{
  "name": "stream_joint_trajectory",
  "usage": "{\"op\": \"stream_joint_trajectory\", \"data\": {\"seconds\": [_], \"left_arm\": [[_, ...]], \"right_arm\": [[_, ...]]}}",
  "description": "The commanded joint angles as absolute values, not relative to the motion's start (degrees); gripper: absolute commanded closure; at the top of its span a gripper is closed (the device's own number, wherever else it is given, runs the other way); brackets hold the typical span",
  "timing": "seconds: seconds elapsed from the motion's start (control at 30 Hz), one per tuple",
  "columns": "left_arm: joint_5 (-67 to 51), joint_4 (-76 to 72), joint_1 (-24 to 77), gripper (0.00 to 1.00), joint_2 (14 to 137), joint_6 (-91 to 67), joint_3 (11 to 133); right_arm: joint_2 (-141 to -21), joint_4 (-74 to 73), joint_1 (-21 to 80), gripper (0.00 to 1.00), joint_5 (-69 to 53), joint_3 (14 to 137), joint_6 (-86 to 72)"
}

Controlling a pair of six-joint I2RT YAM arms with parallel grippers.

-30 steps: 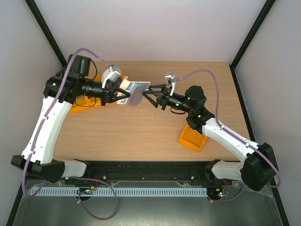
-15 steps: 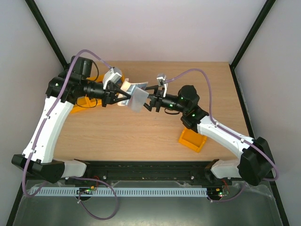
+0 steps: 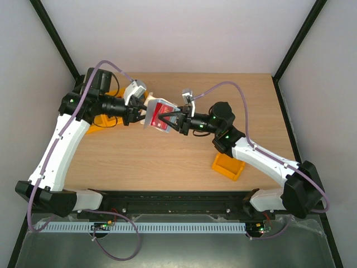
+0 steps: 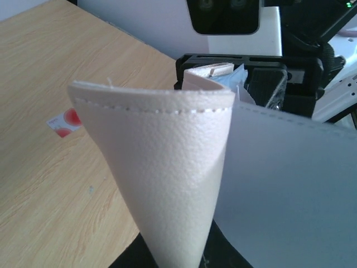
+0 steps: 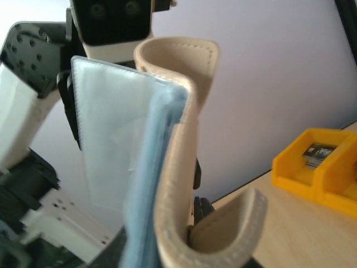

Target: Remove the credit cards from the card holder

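Left gripper (image 3: 140, 114) clamps the card holder (image 3: 157, 115); right gripper (image 3: 167, 119) touches it.

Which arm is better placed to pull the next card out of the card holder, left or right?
Right. The right gripper sits at the red card showing in the card holder, while the left gripper is shut on the card holder and steadies it.

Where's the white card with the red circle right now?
Left wrist view: the white card pokes out from behind the left edge of the raised card holder. The top view does not show it.
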State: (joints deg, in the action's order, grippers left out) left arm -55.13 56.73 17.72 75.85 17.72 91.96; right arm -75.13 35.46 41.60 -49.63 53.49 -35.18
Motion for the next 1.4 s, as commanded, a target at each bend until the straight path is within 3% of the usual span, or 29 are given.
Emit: {"op": "stream_joint_trajectory", "data": {"seconds": [0.0, 0.03, 0.1, 0.17, 0.27, 0.43, 0.6, 0.67, 0.73, 0.8, 1.0, 1.13, 1.37], "left_arm": [[-52.99, 54.98, 17.97, 0.92, 75.64, 16.88, 90.95], [-52.01, 54.98, 17.94, 0.81, 75.64, 16.82, 91.01], [-48.86, 54.70, 17.78, 0.41, 75.38, 16.71, 91.33], [-45.44, 54.42, 17.27, 0.21, 75.12, 17.01, 91.61], [-41.91, 54.36, 15.48, 0.07, 74.66, 18.53, 92.35], [-37.19, 53.67, 8.79, 0.04, 73.49, 18.98, 97.93], [-43.84, 51.87, 7.92, 0.10, 73.30, 14.28, 98.82], [-51.88, 48.54, 8.86, 0.23, 73.11, 9.50, 95.64], [-59.08, 42.67, 10.14, 0.43, 72.86, 2.17, 89.90], [-60.86, 37.95, 12.05, 0.57, 73.17, -3.96, 85.19], [-57.43, 33.62, 17.73, 0.61, 75.63, -5.59, 77.04], [-55.94, 31.97, 16.10, 0.69, 76.64, -5.55, 75.62], [-62.78, 32.11, 15.21, 0.77, 75.51, -4.15, 72.61]], "right_arm": [[-74.53, 35.97, 42.45, 0.93, -48.50, 56.44, -34.55], [-74.29, 33.63, 42.45, 0.97, -46.48, 56.54, -34.02], [-73.90, 28.44, 42.45, 0.98, -41.80, 57.54, -31.78], [-73.87, 23.09, 42.45, 0.98, -37.87, 58.73, -30.00], [-74.42, 14.90, 42.45, 0.98, -30.81, 60.87, -28.13], [-76.63, -1.84, 42.45, 0.98, -14.65, 65.87, -24.94], [-79.94, -8.56, 42.45, 0.98, -11.54, 68.19, -24.79], [-80.41, -6.71, 42.45, 0.98, -15.24, 67.89, -25.38], [-80.38, -4.03, 42.45, 0.98, -18.66, 67.32, -26.37], [-80.33, -1.89, 42.45, 0.98, -21.85, 66.99, -26.74], [-80.55, 4.24, 42.45, 0.98, -34.62, 65.76, -27.04], [-78.02, 13.46, 42.41, 0.98, -46.03, 61.47, -27.42], [-76.12, 18.36, 42.43, 0.98, -55.36, 58.66, -25.88]]}}
